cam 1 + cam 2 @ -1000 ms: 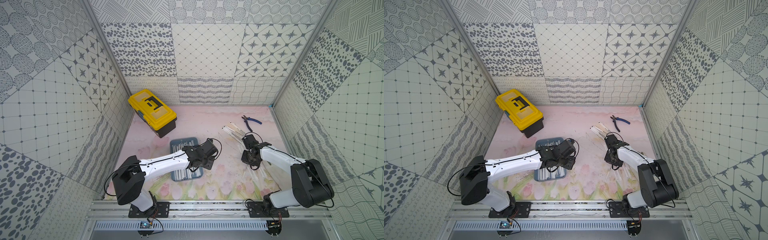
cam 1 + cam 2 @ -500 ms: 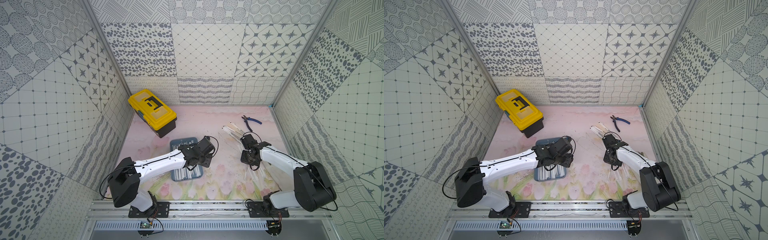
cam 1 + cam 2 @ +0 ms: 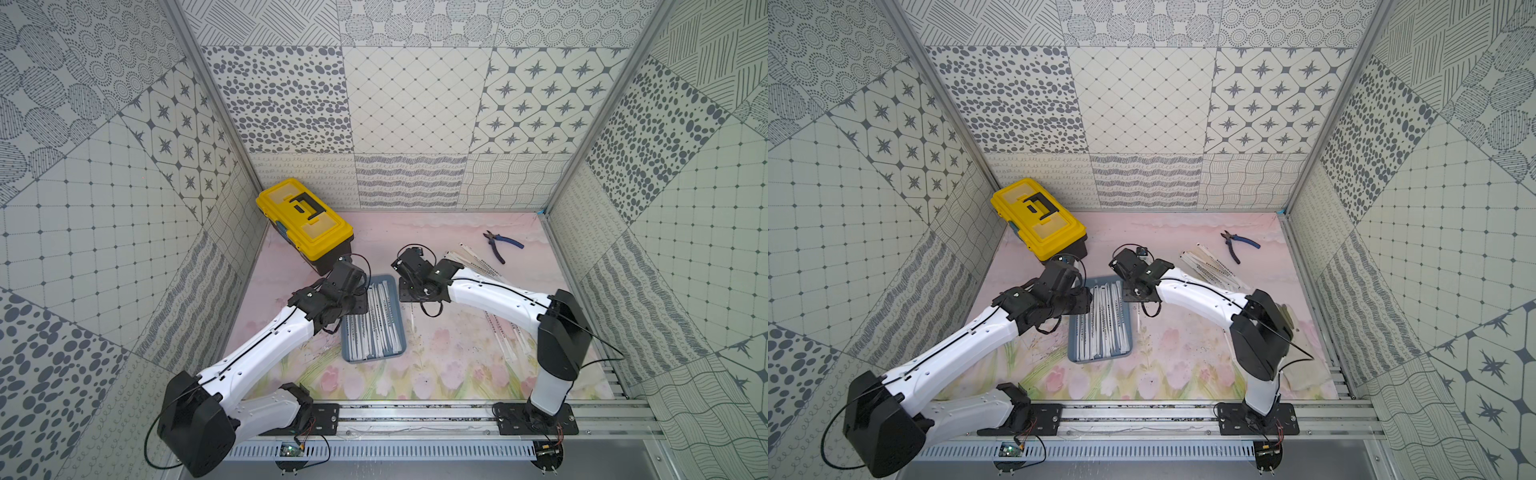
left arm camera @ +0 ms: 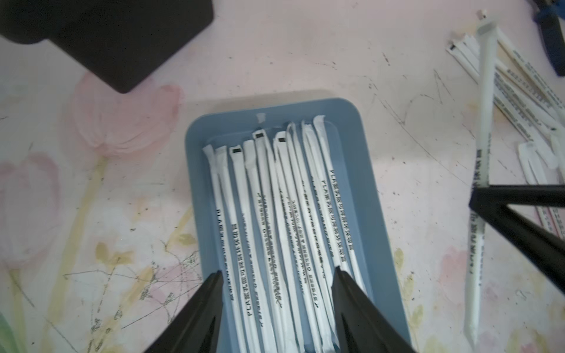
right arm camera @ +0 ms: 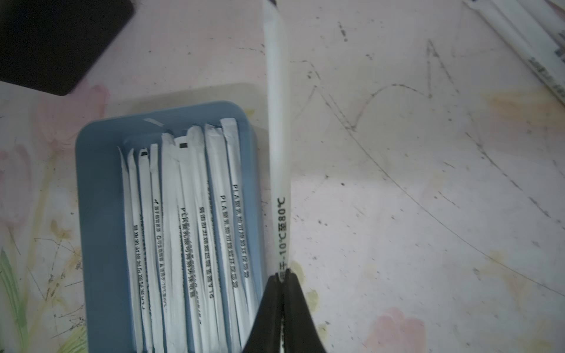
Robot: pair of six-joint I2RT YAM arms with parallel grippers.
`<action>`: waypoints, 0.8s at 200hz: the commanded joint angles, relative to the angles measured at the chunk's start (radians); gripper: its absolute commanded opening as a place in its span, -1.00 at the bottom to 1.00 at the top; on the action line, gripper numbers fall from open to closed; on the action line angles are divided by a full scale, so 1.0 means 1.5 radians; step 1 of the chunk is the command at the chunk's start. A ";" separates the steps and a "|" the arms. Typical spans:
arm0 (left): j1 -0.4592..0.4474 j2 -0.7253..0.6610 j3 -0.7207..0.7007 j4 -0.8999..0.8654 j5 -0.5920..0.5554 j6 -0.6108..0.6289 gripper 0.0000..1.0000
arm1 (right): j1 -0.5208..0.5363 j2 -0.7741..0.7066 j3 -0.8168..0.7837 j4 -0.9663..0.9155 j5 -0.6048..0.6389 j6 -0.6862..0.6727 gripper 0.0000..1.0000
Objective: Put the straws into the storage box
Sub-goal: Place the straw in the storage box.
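Note:
The storage box (image 3: 372, 357) (image 3: 1100, 358) is a blue-grey tray in mid-table, and several white-wrapped straws (image 3: 374, 320) (image 4: 275, 198) (image 5: 183, 214) lie lengthwise in it. My left gripper (image 4: 276, 272) hangs open over the box's (image 4: 371, 214) far end, its jaws spread nearly the width of the box, holding nothing. Just off the right rim of the box (image 5: 91, 183), my right gripper (image 5: 282, 273) (image 4: 472, 198) is shut on one straw (image 5: 278, 137) (image 4: 484, 107). That straw points along the box's long side. Loose straws (image 3: 478, 259) (image 3: 1212, 264) lie on the mat behind the right arm.
A yellow toolbox (image 3: 305, 220) (image 3: 1038, 218) with a black base stands at the back left, close behind the box. Blue-handled pliers (image 3: 500, 245) (image 3: 1237, 245) lie at the back right. More straws (image 3: 505, 332) lie on the mat under the right arm.
My right gripper has moved left from the loose straws to the box's right side, carrying a straw. My left gripper has shifted left and back over the box.

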 commanded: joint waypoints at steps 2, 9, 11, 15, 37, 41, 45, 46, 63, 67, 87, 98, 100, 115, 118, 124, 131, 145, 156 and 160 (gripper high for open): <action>0.099 -0.057 -0.041 -0.042 0.047 -0.006 0.23 | 0.012 0.068 0.072 -0.009 0.007 -0.009 -0.89; 0.106 -0.059 -0.046 -0.039 0.062 -0.011 0.23 | 0.014 0.089 0.089 -0.014 0.004 -0.007 -0.89; 0.107 -0.060 -0.047 -0.038 0.065 -0.013 0.23 | 0.015 0.094 0.092 -0.016 0.004 -0.007 -0.89; 0.108 -0.060 -0.048 -0.037 0.069 -0.016 0.23 | 0.017 0.104 0.100 -0.019 0.004 -0.008 -0.89; 0.109 -0.059 -0.054 -0.022 0.091 -0.026 0.23 | 0.027 0.138 0.116 -0.030 0.000 -0.007 -0.89; 0.109 -0.058 -0.055 -0.020 0.093 -0.027 0.23 | 0.027 0.143 0.117 -0.030 0.000 -0.007 -0.89; 0.109 -0.058 -0.056 -0.019 0.097 -0.027 0.23 | 0.028 0.147 0.117 -0.031 0.000 -0.007 -0.89; 0.109 -0.057 -0.056 -0.018 0.097 -0.028 0.23 | 0.028 0.149 0.117 -0.032 -0.001 -0.006 -0.89; 0.109 -0.051 -0.056 -0.011 0.107 -0.029 0.23 | 0.027 0.168 0.119 -0.032 -0.007 -0.009 -0.88; 0.109 -0.051 -0.056 -0.010 0.109 -0.030 0.23 | 0.027 0.173 0.118 -0.030 -0.008 -0.011 -0.88; 0.109 -0.048 -0.055 -0.009 0.115 -0.028 0.22 | 0.027 0.194 0.133 -0.035 -0.001 -0.017 -0.84; 0.109 -0.049 -0.054 -0.009 0.115 -0.028 0.22 | 0.026 0.205 0.142 -0.039 0.000 -0.021 -0.80; 0.109 -0.049 -0.054 -0.009 0.115 -0.028 0.22 | 0.027 0.207 0.144 -0.040 -0.001 -0.021 -0.79; 0.109 -0.049 -0.054 -0.009 0.117 -0.029 0.22 | 0.028 0.217 0.152 -0.044 -0.004 -0.023 -0.74; 0.110 -0.049 -0.054 -0.009 0.117 -0.030 0.22 | 0.028 0.218 0.152 -0.044 -0.005 -0.022 -0.73; 0.109 -0.050 -0.054 -0.009 0.116 -0.030 0.22 | 0.027 0.219 0.152 -0.044 -0.004 -0.022 -0.71; 0.109 -0.051 -0.054 -0.009 0.117 -0.031 0.22 | 0.028 0.217 0.153 -0.045 -0.003 -0.022 -0.68; 0.109 -0.051 -0.054 -0.009 0.117 -0.031 0.22 | 0.031 0.205 0.154 -0.047 0.000 -0.021 -0.61; 0.109 -0.051 -0.052 -0.009 0.117 -0.030 0.22 | 0.035 0.192 0.160 -0.053 0.006 -0.023 -0.59; 0.109 -0.051 -0.050 -0.009 0.117 -0.029 0.22 | 0.036 0.186 0.162 -0.056 0.006 -0.024 -0.59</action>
